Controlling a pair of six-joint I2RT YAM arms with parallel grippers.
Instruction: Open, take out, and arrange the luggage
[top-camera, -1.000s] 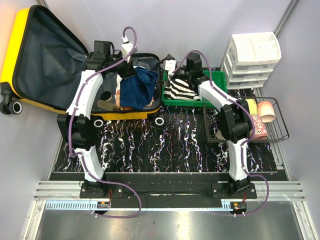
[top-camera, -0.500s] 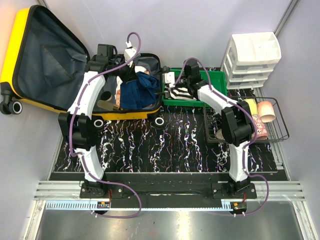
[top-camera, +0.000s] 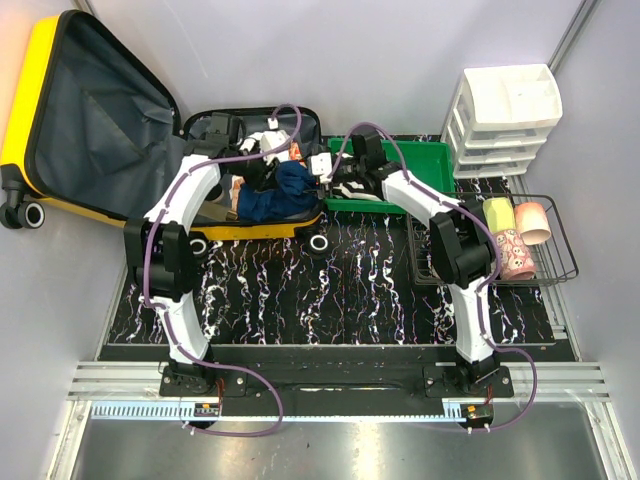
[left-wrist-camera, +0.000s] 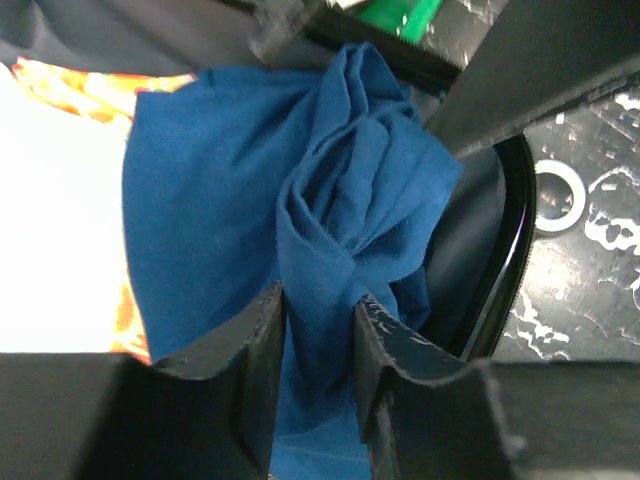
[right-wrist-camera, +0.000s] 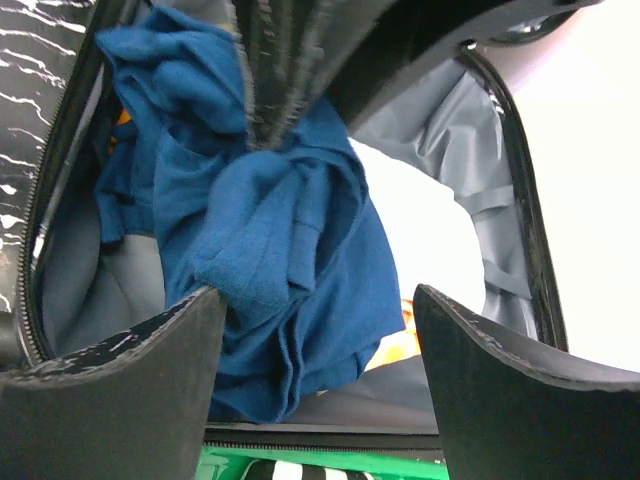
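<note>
The yellow suitcase (top-camera: 40, 70) lies open at the back left, lid raised, grey lining showing. A blue garment (top-camera: 280, 190) hangs over its lower half, above an orange and white item (left-wrist-camera: 60, 150). My left gripper (top-camera: 268, 165) is opening around a fold of the blue garment (left-wrist-camera: 320, 250). My right gripper (top-camera: 325, 165) is open at the case's right edge, its fingers (right-wrist-camera: 110, 380) on either side of the hanging blue garment (right-wrist-camera: 270, 260). A striped black-and-white cloth (top-camera: 360, 185) lies in the green tray (top-camera: 430, 160).
A white drawer unit (top-camera: 505, 115) stands at the back right. A wire basket (top-camera: 520, 240) holds a yellow item, a pink cup and patterned things. The suitcase wheels (top-camera: 320, 243) rest on the black marbled mat (top-camera: 330, 290).
My left gripper has moved toward the front with the blue garment. My right gripper has left the striped cloth in the tray and moved a little toward the front.
</note>
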